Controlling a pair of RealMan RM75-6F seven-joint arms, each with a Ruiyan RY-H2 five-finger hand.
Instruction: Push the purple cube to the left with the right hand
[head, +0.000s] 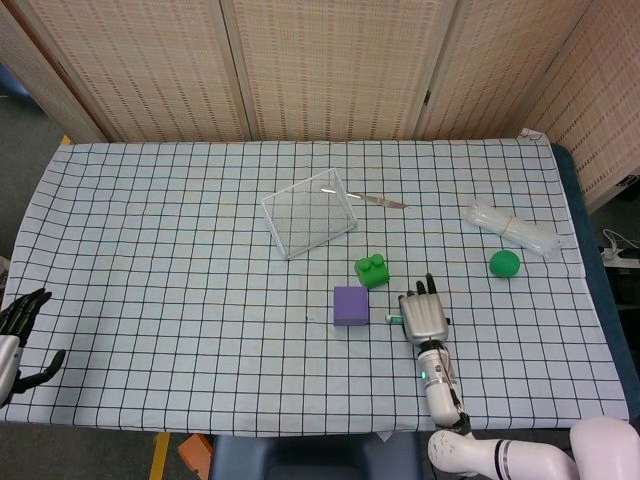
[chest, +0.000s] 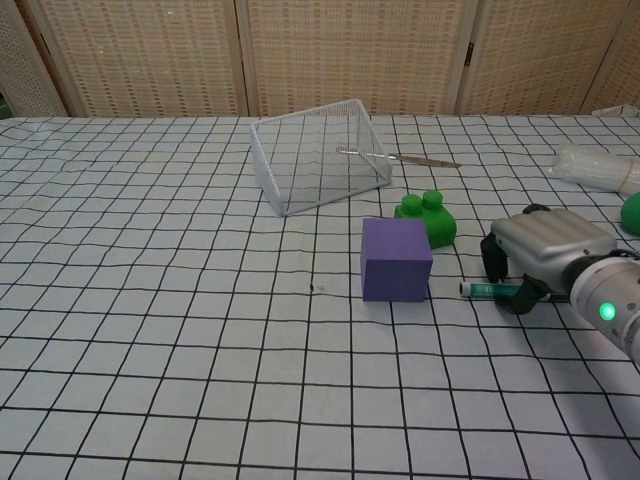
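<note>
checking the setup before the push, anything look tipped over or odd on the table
The wire basket sits flat near the table's middle, resting on its base rather than one edge. A small pen-like tube also lies under the right hand, between it and the purple cube.

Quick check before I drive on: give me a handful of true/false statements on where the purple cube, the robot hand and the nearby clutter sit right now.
1. The right robot hand touches the purple cube. False: checked cloth shows between them.
2. The green block sits just behind the cube, toward its right. True.
3. The wire basket stands upright with its opening facing up. True: it sits flat on its base.
4. A small teal-and-white tube lies on the cloth between the cube and the right robot hand. True.
5. The green ball rests against the cube. False: it lies far to the right, near the clear plastic bundle.
</note>
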